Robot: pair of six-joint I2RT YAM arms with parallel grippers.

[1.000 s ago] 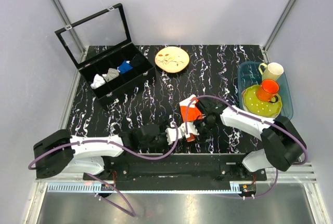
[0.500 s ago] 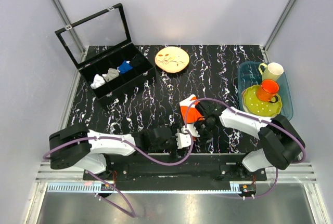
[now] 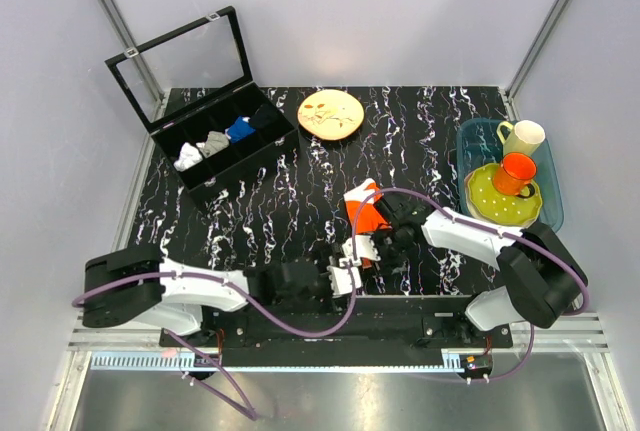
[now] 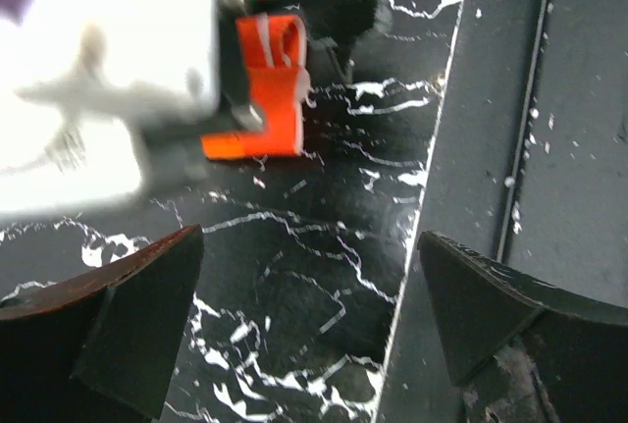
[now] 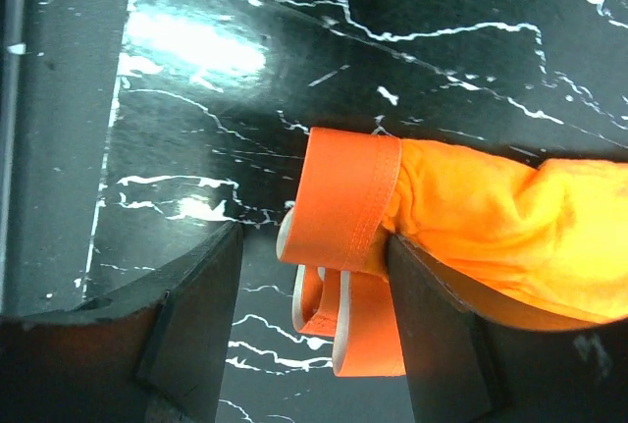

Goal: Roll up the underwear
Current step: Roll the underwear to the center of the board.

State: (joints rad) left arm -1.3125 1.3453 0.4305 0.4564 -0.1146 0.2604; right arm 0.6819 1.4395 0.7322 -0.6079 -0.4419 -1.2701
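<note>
The left claw has barely moved since half a second ago, so it still sits about as near the underwear (image 5: 491, 237), while the right claw (image 5: 314, 238) and the garment have kept their place. The left claw is released: its two dark fingers (image 4: 118, 315) stand wide apart with only the black marbled table (image 4: 294, 325) between them. Ahead of it, near but apart, lies the folded orange end of the underwear, partly behind the blurred white body of the right arm. A grey rail (image 4: 510, 148) along the table edge runs just beside its right finger. The right claw is also unclenched, straddling the garment's band: the orange strip with pale edging, doubled over on itself, lies between the fingers. One finger stands clear of the band, and the other is against the bunched orange cloth, which spreads past that finger and off to the side. The garment rests on the table under this claw.
</note>
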